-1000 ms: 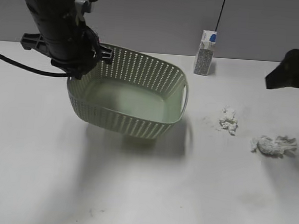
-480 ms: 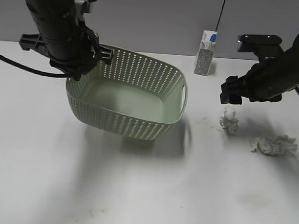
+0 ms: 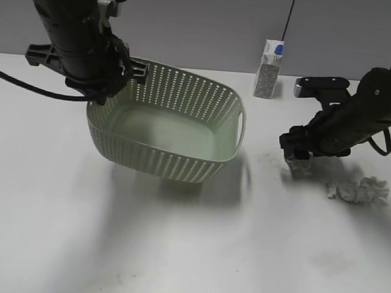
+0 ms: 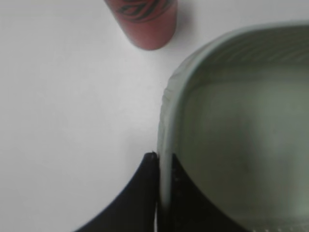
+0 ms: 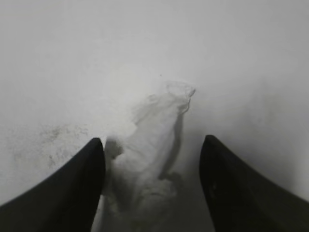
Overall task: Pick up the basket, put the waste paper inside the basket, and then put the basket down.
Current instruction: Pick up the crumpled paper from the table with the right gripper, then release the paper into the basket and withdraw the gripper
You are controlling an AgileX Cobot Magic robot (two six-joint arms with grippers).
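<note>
The pale green basket [image 3: 170, 121] hangs tilted above the table, held by its left rim. My left gripper [image 3: 105, 80] is shut on that rim; in the left wrist view the rim [image 4: 166, 145] runs between its two black fingers [image 4: 145, 193]. A crumpled white paper wad [image 3: 302, 167] lies on the table right of the basket. My right gripper [image 3: 301, 154] is down over it and open, the wad [image 5: 149, 159] lying between its fingers [image 5: 82, 179]. A second, larger paper wad [image 3: 357, 190] lies further right.
A white-and-blue carton [image 3: 269, 69] stands upright at the back behind the wads. A red drink can [image 4: 144, 21] stands left of the basket, seen in the left wrist view. The white table [image 3: 174, 252] stretches toward the front.
My right arm has come in from the right edge and lowered its open gripper onto the nearer paper wad. The left arm and the basket have barely moved.
</note>
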